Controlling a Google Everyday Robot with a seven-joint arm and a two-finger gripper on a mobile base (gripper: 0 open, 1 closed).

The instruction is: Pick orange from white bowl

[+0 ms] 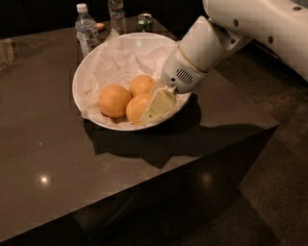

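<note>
The white bowl point(91, 72), wide and lined with crumpled white paper, stands on the dark table. Three oranges lie in it. The paler, slightly oblong orange point(136, 108) is at the front right. A rounder, deeper-orange one point(114, 100) is to its left and a smaller one point(142, 84) is behind it. My gripper point(153, 108) reaches down into the bowl from the right. Its pale end lies against the right side of the paler orange and hides part of it.
Two water bottles point(86, 30) point(117, 14) and a green can point(144, 21) stand behind the bowl. A clear object point(10, 52) sits at the table's far left. The table's front edge point(159, 180) and right corner point(276, 126) drop to the floor.
</note>
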